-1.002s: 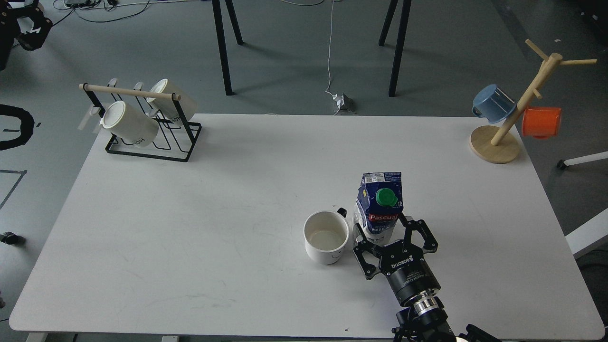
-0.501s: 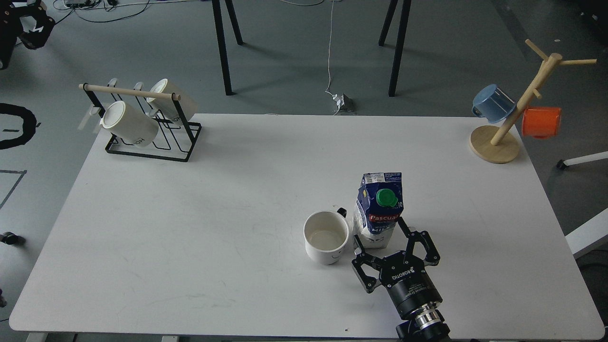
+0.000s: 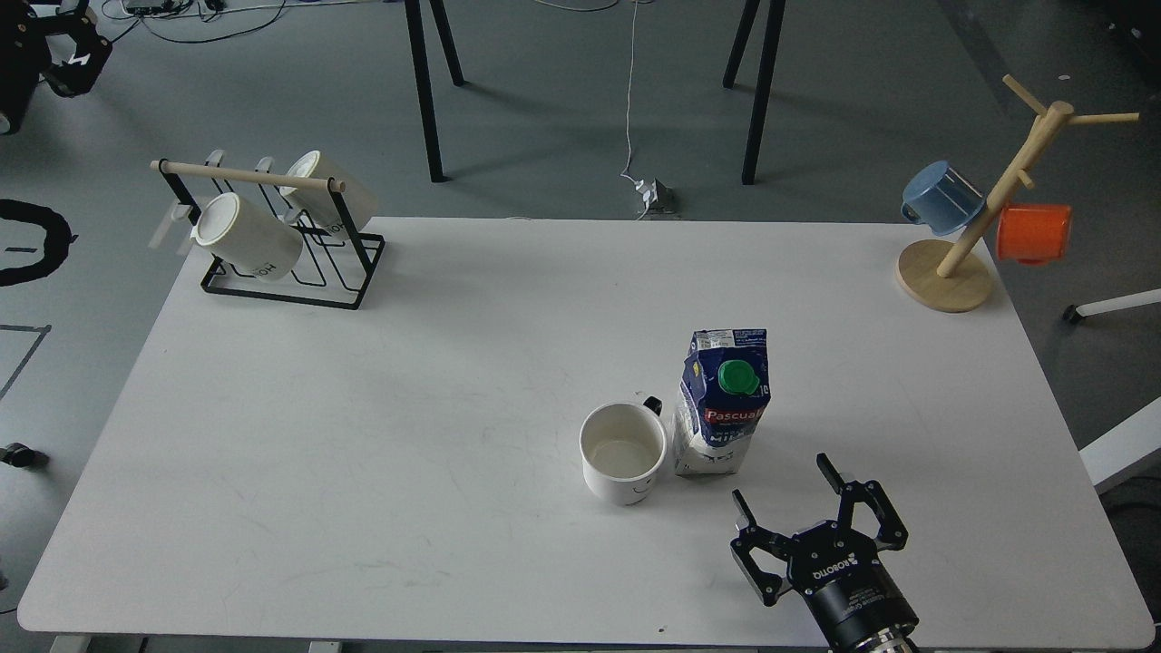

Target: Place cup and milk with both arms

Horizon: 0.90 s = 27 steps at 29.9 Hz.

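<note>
White table point(image 3: 363, 435) bears cup point(image 3: 622, 464) beside milk carton point(image 3: 724, 404).

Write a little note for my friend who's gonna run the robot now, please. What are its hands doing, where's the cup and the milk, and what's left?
Right gripper: open, holding nothing, near the table's front edge, apart from the carton.
Left gripper: far top left, off the table; too dark to tell open or shut.
Milk carton: upright on the white table.
White cup: upright, empty, close beside the carton's left side.
Done: both look placed.
Left: probably only parking the arms.
</note>
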Tool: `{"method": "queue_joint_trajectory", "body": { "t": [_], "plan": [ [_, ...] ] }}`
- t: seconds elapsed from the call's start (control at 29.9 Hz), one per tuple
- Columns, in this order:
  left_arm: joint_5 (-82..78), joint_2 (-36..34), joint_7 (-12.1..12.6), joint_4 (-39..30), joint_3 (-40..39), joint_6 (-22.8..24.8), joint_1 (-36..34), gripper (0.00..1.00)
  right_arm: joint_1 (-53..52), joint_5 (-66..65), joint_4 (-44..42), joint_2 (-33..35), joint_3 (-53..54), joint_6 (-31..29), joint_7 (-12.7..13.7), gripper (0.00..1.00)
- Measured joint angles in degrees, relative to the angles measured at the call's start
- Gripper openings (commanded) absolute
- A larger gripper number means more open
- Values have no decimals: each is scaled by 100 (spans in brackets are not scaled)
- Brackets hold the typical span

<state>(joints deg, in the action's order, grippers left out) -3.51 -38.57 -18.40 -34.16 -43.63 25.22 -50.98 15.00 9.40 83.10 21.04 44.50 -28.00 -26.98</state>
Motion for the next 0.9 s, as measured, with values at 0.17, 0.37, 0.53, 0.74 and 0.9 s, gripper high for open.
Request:
{"method": "queue_joint_trajectory", "body": {
  "t": [0.17, 0.37, 0.53, 0.74, 0.9],
  "plan": [
    [1, -1, -7, -2, -6, 10, 0, 100, 153, 19, 259, 832, 695, 0, -13, 98],
    [37, 0, -21, -1, -63, 1, 0, 100, 71, 57, 230, 2212, 1769, 0, -20, 99],
    [64, 36, -32, 6, -91, 10, 0, 100, -563, 77, -283, 2882, 2080, 0, -29, 99],
    [79, 155, 23, 45, -93, 26, 40, 100, -1869, -24, -737, 3078, 2060, 0, -51, 99],
    [233, 564, 277, 79, -96, 45, 39, 100, -3263, -221, -1733, 2810, 1948, -1, -7, 99]
  ]
}}
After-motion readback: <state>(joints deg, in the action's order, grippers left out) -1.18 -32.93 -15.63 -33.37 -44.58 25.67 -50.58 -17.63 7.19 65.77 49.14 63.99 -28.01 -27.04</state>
